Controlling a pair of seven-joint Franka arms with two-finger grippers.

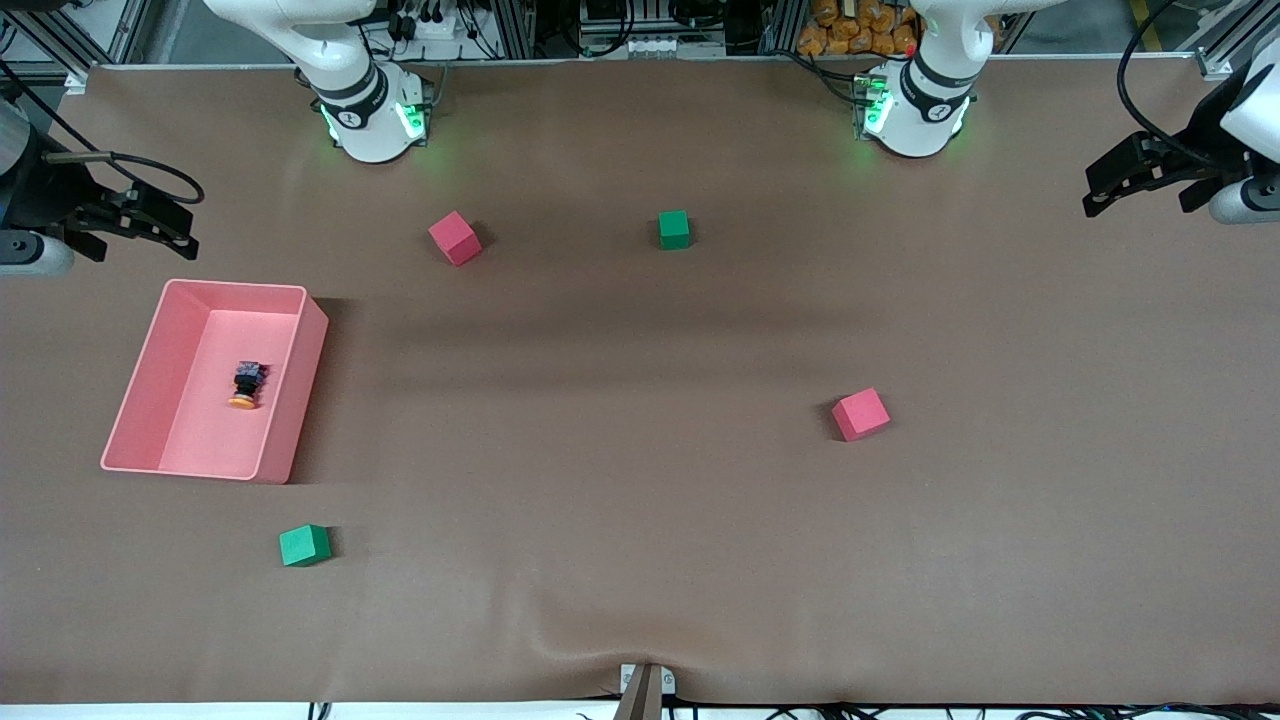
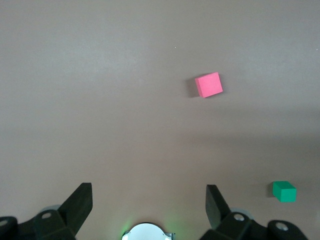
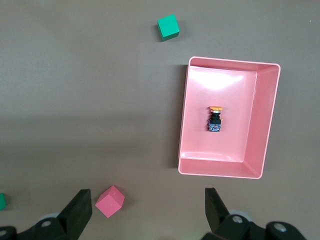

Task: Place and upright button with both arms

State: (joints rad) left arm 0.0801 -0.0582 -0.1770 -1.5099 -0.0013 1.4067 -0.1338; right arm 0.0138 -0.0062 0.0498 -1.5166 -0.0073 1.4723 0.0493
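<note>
Seen from the front camera across the table [image 1: 640,500], a tray [image 1: 290,400] sat at nine o'clock with the button [image 1: 245,384] lying in it. The first cube [image 1: 455,238] sat at ten, the second cube [image 1: 674,229] at twelve, the third cube [image 1: 860,414] at three and the fourth cube [image 1: 304,545] at eight.

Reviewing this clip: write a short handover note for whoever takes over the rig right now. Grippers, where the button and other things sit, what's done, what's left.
Left gripper: open, empty, waiting high over the left arm's end of the table.
Right gripper: open, empty, high over the right arm's end, beside the pink bin.
Button: lying on its side in the pink bin, orange cap toward the front camera.
Two pink cubes and two green cubes sit scattered on the table, untouched.
Done: nothing visible.
Left: pick the button out, place it, stand it upright.
</note>
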